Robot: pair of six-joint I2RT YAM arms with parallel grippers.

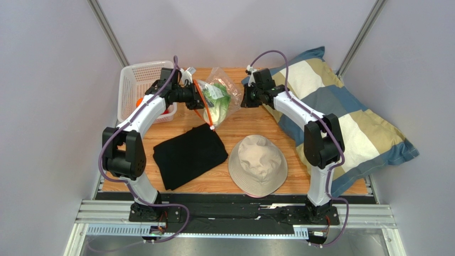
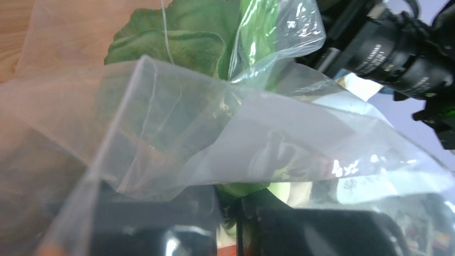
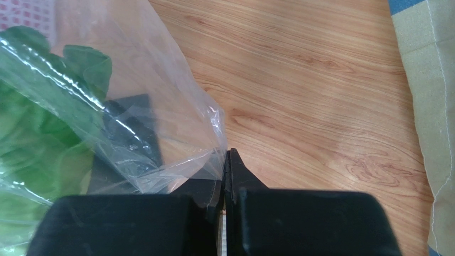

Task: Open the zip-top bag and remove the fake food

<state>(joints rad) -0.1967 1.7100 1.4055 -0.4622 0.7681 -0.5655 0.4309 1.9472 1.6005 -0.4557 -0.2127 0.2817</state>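
At the upper left of the top view we see a white basket (image 1: 133, 80) on the table (image 1: 235, 128), with an orange piece (image 1: 140, 101) showing at its lower edge. Just right of it, the left fingers (image 2: 160, 229) are closed on the bag (image 1: 224, 85), next to its orange-red zip strip (image 1: 203, 106). The bag sits in the upper middle of the frame, between the two sets of fingers, and the green cabbage (image 1: 218, 98) is inside it. At the bag's right edge the right fingers (image 3: 245, 181) are shut tight, with a fold of its film pinched at their tips. Lower down lie a black cloth (image 1: 189, 154) and a beige hat (image 1: 258, 165). A striped pillow (image 1: 352, 128) fills the right.
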